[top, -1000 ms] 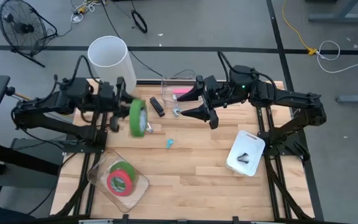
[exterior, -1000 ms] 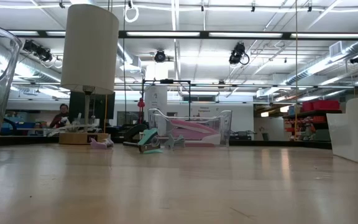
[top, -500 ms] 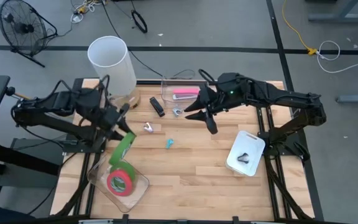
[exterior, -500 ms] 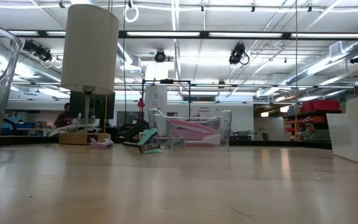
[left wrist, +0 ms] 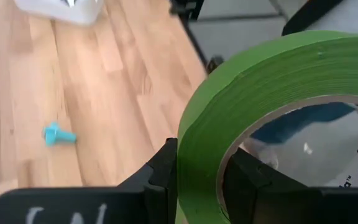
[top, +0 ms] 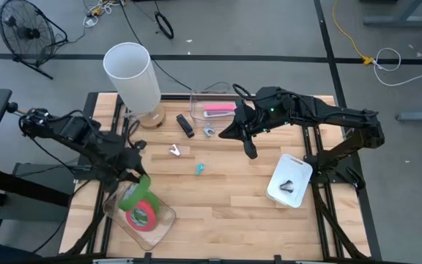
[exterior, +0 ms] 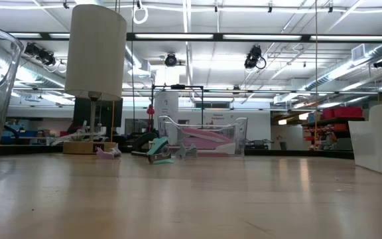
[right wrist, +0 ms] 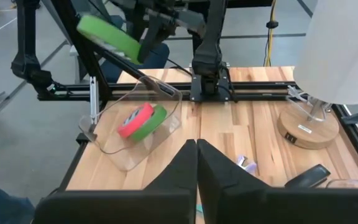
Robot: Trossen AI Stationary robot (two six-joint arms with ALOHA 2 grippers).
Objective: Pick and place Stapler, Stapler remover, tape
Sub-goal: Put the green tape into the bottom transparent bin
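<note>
The step in hand is the placing of a roll of tape; the left end effector (top: pixel 132 180) is clenched on a green tape roll (top: pixel 133 192), its fingers (left wrist: pixel 166 171) pinching the roll's wall from inside and out, and it holds the roll above the clear bin (top: pixel 163 220) at the tabletop's (top: pixel 226 198) near left corner; that bin already holds a pink-red roll stacked on a green one (right wrist: pixel 143 119). The next move, as I judge it, calls for lowering the roll into the bin's mouth and only then opening the fingers; the roll is tilted, so it may catch the bin's rim. The right end effector (right wrist: pixel 196 163) waits with fingers pressed together, holding nothing, near the clear tray (top: pixel 212 104) with the pink stapler (top: pixel 218 108); the black stapler (top: pixel 185 125) lies on the tabletop just beside that tray.
</note>
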